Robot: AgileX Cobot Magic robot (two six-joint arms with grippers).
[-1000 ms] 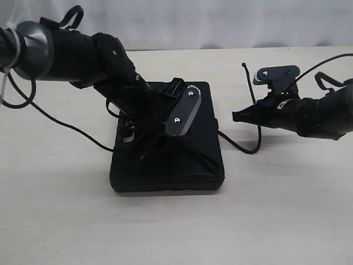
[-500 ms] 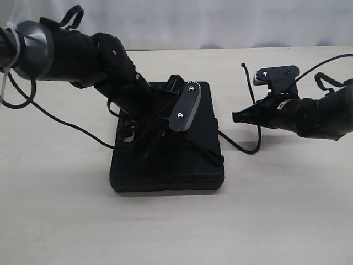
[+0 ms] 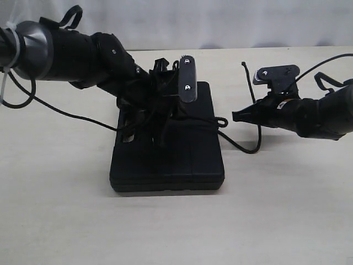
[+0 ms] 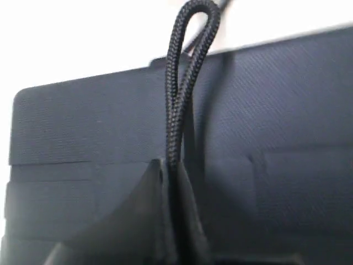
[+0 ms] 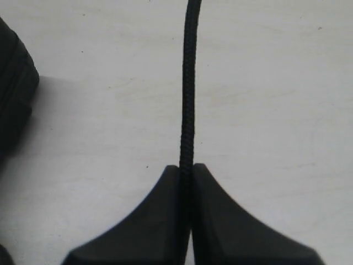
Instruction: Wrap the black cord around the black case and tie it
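The black case [image 3: 182, 160] lies flat in the middle of the table. The black cord [image 3: 251, 150] crosses its lid, leaves its right edge and curves over the table. My left gripper [image 3: 159, 118] hangs over the far half of the case, shut on a doubled loop of the cord [image 4: 186, 83], with the case lid [image 4: 287, 110] behind it. My right gripper [image 3: 236, 116] hovers just right of the case, shut on a single strand of the cord [image 5: 188, 83]. That strand's free end [image 3: 244, 66] sticks up behind it. In the right wrist view my right gripper [image 5: 186, 169] shows, with the case's edge [image 5: 14, 88] at one side.
Thin black robot cables [image 3: 66, 113] trail from the left arm across the table to the case's left side. The pale tabletop [image 3: 176, 226] lies bare in front of the case, and a light backdrop [image 3: 220, 22] closes the far edge.
My left gripper has shut on the cord over the case, then turned and drawn back toward the case's far edge, pulling up a loop. The right arm has not moved.
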